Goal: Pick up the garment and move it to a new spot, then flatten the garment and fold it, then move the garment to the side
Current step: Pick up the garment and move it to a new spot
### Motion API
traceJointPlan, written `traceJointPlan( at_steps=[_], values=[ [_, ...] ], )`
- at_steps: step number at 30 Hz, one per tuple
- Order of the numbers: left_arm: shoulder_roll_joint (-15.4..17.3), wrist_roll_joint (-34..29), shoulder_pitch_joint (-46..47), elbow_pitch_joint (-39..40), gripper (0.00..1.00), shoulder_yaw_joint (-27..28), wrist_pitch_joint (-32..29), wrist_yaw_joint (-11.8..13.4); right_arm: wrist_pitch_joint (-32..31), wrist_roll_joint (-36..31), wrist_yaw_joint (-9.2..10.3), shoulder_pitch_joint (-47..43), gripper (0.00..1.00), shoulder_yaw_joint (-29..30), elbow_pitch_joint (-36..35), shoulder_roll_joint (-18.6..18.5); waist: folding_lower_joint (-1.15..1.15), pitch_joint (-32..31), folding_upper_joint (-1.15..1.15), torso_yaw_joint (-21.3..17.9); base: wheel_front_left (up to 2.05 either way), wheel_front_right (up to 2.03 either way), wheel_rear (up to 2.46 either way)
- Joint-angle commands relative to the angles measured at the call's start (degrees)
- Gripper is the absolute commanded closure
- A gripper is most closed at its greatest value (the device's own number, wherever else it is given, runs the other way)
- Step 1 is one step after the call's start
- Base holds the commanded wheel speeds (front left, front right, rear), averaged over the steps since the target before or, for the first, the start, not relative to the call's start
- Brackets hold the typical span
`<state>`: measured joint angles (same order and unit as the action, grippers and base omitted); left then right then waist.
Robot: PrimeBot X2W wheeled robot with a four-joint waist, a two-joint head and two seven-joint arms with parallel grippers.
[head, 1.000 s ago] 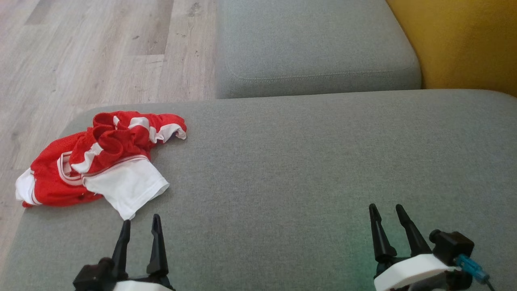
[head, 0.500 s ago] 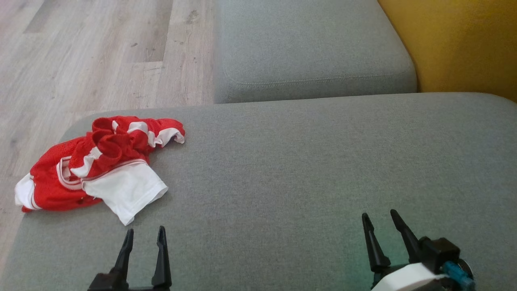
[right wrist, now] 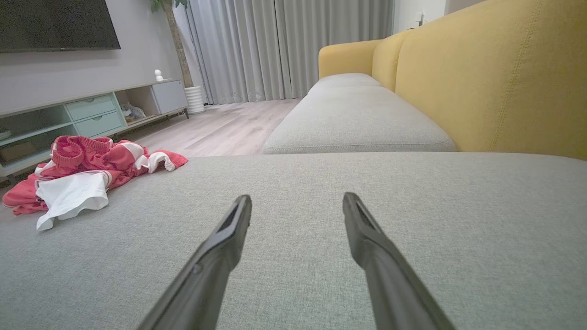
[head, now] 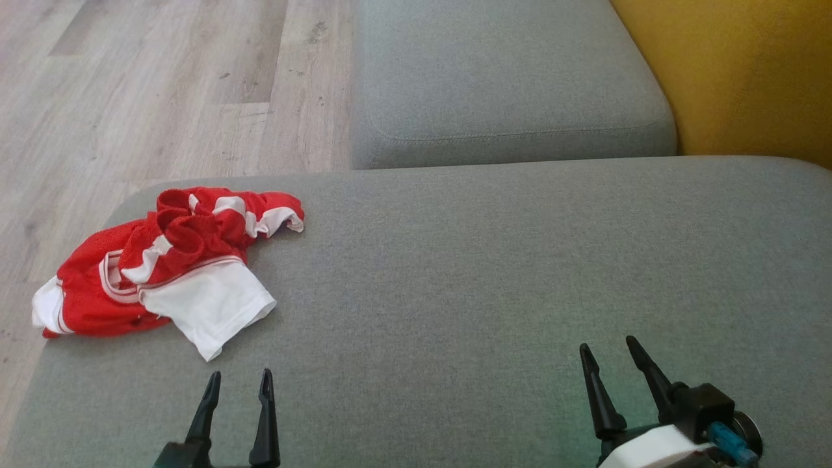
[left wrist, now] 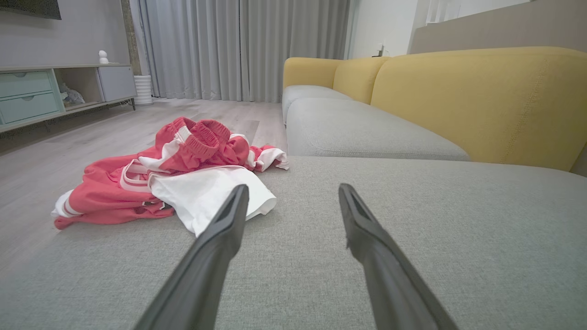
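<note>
Nearest, the left gripper [head: 240,373] and right gripper [head: 606,342] sit low over the wide grey cushion [head: 455,273]. Their bases are cut off at the bottom edge of the head view. Both pairs of jaws stand apart with nothing between them.

Just ahead and left of the left jaws lies the garment [head: 162,266], red and white, crumpled so that its folds hide its shape. Its white corner is close to the left fingertip but apart from it. Its outer side reaches the cushion's rounded edge; whether it overhangs is unclear.

Ahead of both jaws and between them the cushion is bare. Farther on are a second cushion [head: 507,78], the yellow backrest [head: 734,71] to the right, and the wooden floor [head: 162,84] to the left.
</note>
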<state>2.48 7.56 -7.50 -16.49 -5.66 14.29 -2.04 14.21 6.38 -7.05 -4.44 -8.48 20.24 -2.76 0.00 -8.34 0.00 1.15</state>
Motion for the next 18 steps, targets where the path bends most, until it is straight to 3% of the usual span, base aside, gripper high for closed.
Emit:
traceJointPlan(
  at_steps=[1, 10, 18],
  values=[
    [0.4, -0.07, 2.09, 1.41, 0.0, 1.43, 0.71, -0.12, 0.79, -0.04, -0.44, 1.49, 0.0, -1.01, -1.59, -0.11, 0.0, -0.02, 0.0, 0.09, 0.0, 0.0, 0.0],
    [0.4, -0.78, 2.34, 0.69, 0.0, 2.07, 0.71, -0.46, 0.79, 0.52, -0.44, 1.07, 0.0, -1.03, -1.59, -0.11, 0.0, 0.28, 0.0, 1.56, 0.0, 0.0, 0.0],
    [0.4, -2.47, 3.59, 1.59, 0.0, 3.03, 0.71, -0.82, 0.79, 1.56, -0.44, 1.25, 0.0, -1.69, -2.06, -0.11, 0.0, 2.01, 0.0, 9.63, 0.0, 0.0, 0.0]
  ],
)
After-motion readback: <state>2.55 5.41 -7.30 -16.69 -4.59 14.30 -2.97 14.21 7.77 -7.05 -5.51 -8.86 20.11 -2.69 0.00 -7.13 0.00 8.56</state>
